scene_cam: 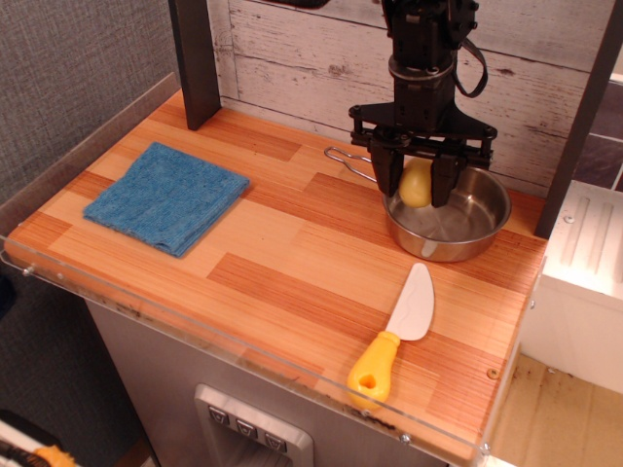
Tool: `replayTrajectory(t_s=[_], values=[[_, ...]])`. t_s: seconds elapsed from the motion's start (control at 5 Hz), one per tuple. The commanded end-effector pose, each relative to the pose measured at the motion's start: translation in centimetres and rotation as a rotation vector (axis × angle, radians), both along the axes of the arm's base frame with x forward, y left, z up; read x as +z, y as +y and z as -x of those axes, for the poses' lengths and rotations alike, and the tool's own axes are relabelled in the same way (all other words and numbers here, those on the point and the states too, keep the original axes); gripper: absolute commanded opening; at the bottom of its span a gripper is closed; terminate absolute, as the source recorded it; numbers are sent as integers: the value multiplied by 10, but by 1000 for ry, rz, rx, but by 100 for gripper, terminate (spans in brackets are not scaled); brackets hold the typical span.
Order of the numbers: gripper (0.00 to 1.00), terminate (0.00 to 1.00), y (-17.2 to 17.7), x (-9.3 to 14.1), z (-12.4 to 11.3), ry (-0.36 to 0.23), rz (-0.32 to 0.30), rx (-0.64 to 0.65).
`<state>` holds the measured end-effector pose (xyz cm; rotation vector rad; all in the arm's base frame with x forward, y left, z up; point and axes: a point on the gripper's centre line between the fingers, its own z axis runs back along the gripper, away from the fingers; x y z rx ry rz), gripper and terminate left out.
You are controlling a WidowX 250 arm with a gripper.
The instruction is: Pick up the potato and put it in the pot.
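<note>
The yellow egg-shaped potato (416,184) sits between the two black fingers of my gripper (416,187), which is shut on it. The gripper hangs over the left part of the shiny steel pot (458,226) with the potato. I cannot tell whether the potato touches the bottom. The pot's thin wire handle (348,161) points left behind the gripper. The pot stands at the back right of the wooden counter (282,263).
A folded blue cloth (167,197) lies at the left. A white knife with a yellow handle (394,336) lies near the front right edge. A dark post (195,58) stands at the back left and a plank wall runs behind.
</note>
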<state>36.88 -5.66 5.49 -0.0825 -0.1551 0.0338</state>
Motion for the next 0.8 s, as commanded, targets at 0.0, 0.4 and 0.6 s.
replayTrajectory(t_s=[0.0,0.4,0.6], values=[[100,0,9,28,0,-92,12,9],[100,0,47,65,39,-88,-47,37],[100,0,70,65,57,-24,-43,25]])
